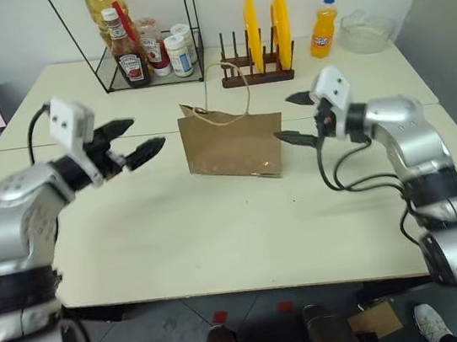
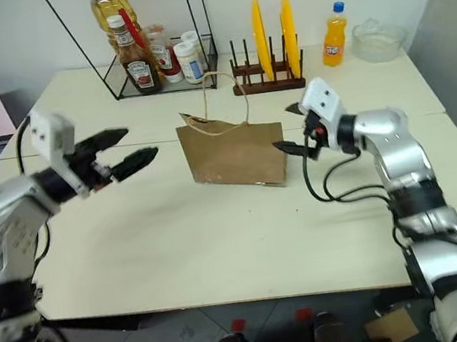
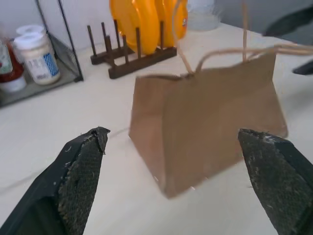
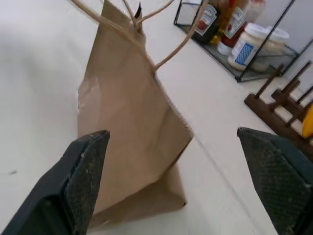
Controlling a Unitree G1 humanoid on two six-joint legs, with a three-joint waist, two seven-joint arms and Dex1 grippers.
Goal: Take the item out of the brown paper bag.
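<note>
Left eye view is showing a cream rectangular worktop (image 1: 221, 240) carrying a creased tan kraft-paper bag (image 1: 232, 146) standing upright mid-table. Left claw (image 1: 139, 138) is hovering spread to its left; right claw (image 1: 292, 117) is hovering spread just right. Bag contents are hidden.

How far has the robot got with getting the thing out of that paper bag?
Nothing looks done yet. The brown paper bag stands upright on the table, top pinched together, contents hidden. In hand: the left claw and right claw flank it, both open and empty. Left: open the bag, reach in, lift the item out.
</note>
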